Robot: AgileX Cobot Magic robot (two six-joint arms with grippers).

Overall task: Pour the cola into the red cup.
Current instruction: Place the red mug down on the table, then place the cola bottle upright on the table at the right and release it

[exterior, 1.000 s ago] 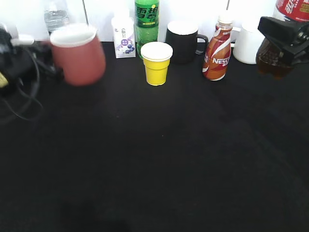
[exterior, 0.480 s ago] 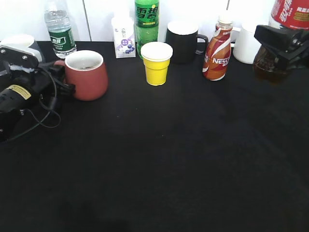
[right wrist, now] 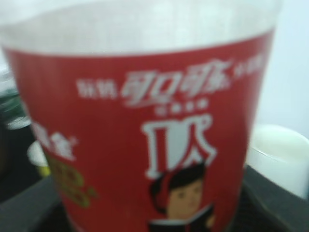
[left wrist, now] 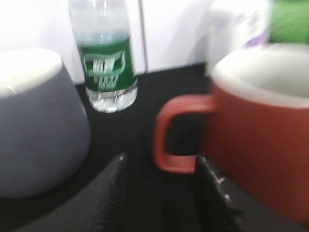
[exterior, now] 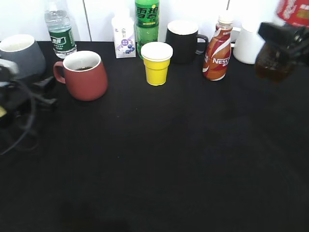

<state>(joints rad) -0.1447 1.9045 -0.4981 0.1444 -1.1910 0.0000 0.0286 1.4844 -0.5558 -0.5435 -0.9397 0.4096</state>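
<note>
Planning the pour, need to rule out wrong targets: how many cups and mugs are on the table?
5: grey mug far left, red cup beside it, yellow cup centre, black mug behind, white cup back right, partly hidden.

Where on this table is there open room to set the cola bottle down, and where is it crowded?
The black table is bare across its whole front and middle, from the red cup and yellow cup forward. The back edge is crowded: water bottle, Sprite bottle, black mug, Nescafe bottle.

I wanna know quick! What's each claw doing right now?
Left claw: open, empty, by the red cup's handle.
Right claw: closed on the cola.
</note>
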